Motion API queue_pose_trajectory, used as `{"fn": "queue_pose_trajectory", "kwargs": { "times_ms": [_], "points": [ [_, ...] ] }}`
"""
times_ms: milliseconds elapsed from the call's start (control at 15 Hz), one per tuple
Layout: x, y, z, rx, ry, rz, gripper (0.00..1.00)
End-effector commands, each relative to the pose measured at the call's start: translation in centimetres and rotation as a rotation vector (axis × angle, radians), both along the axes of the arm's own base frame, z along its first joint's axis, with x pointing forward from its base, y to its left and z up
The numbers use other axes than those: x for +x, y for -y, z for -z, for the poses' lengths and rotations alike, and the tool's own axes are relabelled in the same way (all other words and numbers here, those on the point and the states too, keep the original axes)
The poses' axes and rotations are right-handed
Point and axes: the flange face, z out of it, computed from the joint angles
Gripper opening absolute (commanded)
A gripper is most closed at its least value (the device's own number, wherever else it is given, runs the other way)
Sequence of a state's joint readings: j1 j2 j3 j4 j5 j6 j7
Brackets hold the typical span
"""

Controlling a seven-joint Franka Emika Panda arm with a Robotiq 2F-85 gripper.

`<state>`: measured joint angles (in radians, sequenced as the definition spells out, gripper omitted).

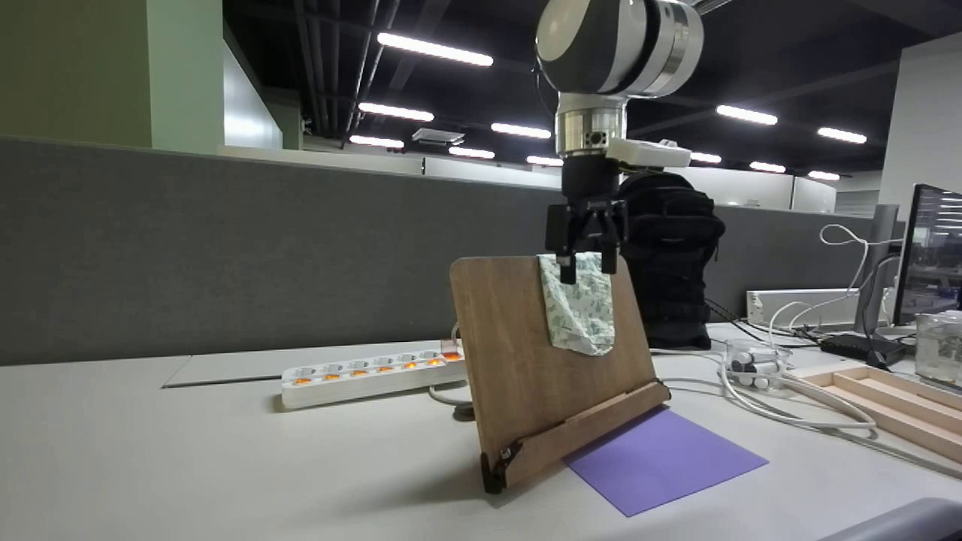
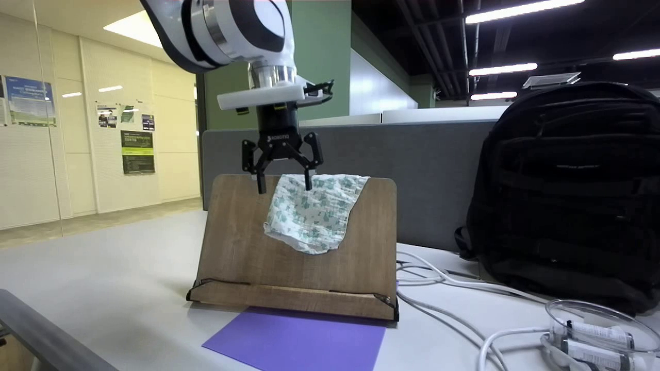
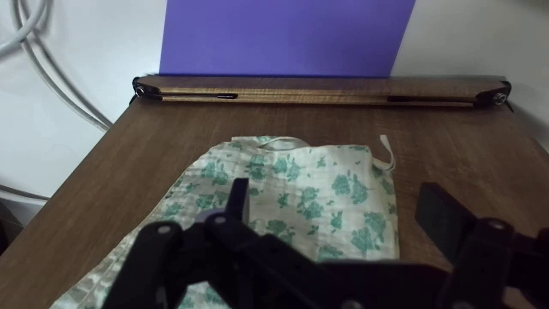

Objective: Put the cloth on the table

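A: Position of the cloth [image 2: 317,216]?

B: On the board stand [image 2: 232,247], from the top edge down the leaning face. Not on the table [image 1: 188,451] yet.

A: Jaws?

B: Spread, nothing pinched. Gripper [image 2: 285,184] points down at the board's top edge. Contact with cloth: can't tell.

A: Handling?

B: Judging by the crinkled look: light, limp, easily bunched, not slippery, nothing to break. A thin pinch might slide off, and any part hooked behind the board (back side hidden in all 3 views) could drag.

A: Where to take hold?

B: Near the top edge, I'd say, gathering a thick fold, then straight up before moving sideways.

A: Wrist view add anything?

B: Loop of trim [image 3: 389,148] at a lower corner, plain there. Also 1 finger [image 3: 239,201] over the cloth, the other over bare wood past its side edge. A shift across would likely give a fuller bite.

A: And from outside?

B: The board's lean, clear in both exterior views, hard to read from the wrist. In an exterior view, a power strip [image 1: 376,382] near the stand; the wrist view lacks it.
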<state>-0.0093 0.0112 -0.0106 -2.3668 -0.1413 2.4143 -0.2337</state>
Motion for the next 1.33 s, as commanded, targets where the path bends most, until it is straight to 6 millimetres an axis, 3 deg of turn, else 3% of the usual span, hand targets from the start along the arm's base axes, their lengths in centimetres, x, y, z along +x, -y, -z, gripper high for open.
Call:
{"fn": "queue_pose_trajectory", "kwargs": {
  "times_ms": [0, 67, 133, 800, 1067, 1267],
  "points": [
    [1.8, 0.0, 1.5, -0.006, -0.008, -0.025, 1.00],
    [2.0, -0.1, 1.9, -0.003, -0.014, -0.030, 0.93],
    [2.3, -0.2, 2.3, 0.004, -0.019, -0.037, 0.73],
    [3.2, -1.4, 3.1, 0.018, -0.033, -0.097, 0.05],
    [2.7, -1.6, 2.6, 0.030, -0.045, -0.111, 0.00],
    [1.1, -1.6, 0.5, 0.047, -0.059, -0.084, 0.00]
  ]
}}
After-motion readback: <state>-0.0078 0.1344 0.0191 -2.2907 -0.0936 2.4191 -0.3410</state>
